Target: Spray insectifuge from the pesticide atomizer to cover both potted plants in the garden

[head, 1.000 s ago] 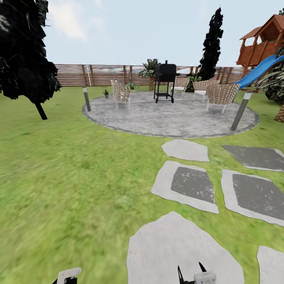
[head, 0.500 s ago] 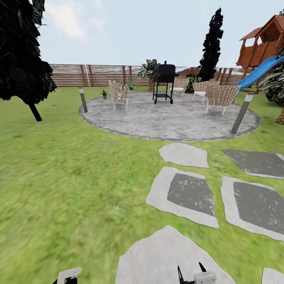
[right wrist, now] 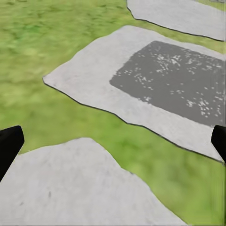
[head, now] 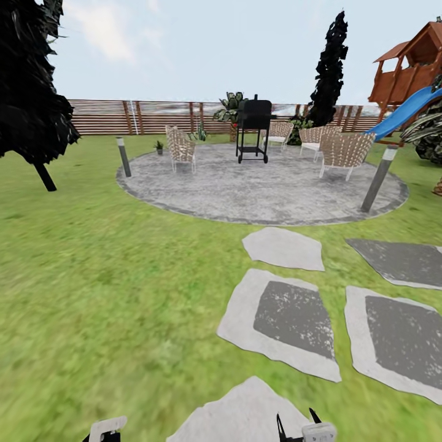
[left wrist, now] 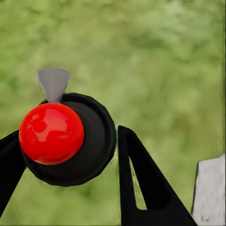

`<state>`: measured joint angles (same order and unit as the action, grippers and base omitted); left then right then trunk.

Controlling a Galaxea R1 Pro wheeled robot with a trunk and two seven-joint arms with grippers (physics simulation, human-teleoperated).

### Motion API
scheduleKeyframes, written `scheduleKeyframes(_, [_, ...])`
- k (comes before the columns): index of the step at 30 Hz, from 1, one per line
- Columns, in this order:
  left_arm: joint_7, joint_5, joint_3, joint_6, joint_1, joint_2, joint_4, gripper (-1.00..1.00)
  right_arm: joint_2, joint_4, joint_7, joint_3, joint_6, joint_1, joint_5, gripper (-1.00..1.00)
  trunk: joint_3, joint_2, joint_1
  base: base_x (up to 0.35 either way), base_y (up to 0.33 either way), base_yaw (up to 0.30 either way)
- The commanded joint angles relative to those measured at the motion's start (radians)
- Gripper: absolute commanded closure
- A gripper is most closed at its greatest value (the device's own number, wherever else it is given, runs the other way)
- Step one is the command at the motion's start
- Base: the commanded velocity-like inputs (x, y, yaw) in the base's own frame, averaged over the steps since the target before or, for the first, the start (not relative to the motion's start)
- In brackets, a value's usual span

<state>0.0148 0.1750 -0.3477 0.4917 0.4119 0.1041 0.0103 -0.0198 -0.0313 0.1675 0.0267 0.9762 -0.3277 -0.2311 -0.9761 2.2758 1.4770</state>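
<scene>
Meanwhile the whole head view has shifted as the base rolls on: the stepping stones (head: pixel 296 316) have slid closer and the patio (head: pixel 258 190) sits nearer, so the robot is closing in on the garden's far side. The left gripper holds the pesticide atomizer; the right is empty. The left gripper (left wrist: pixel 68 134) has its black fingers apart, a glossy red dome (left wrist: pixel 52 133) on a round black disc showing between them. The right gripper (right wrist: pixel 113 141) is spread wide over flat, pale, speckled stone and blurry grass. Far ahead of both, past the mottled grey paving, a small potted plant (head: pixel 159 146) stands near a woven chair (head: pixel 181 147), before the slatted brown fence (head: pixel 104 116).
</scene>
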Motion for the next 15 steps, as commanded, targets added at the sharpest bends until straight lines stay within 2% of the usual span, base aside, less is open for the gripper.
scheduleKeyframes(1, [0.002,0.011,-0.008,0.004,0.001,0.0,-0.001,1.0,0.0,0.001,0.01,0.002,0.001,-0.001,-0.008,-1.0,-0.001,0.0,0.0,0.322,-0.168,0.0])
scheduleKeyframes(15, [0.002,0.011,-0.008,0.004,0.001,0.002,-0.001,1.0,0.0,0.001,0.01,0.002,0.001,-0.001,-0.008,-1.0,-0.001,0.0,0.0,0.322,-0.168,0.0])
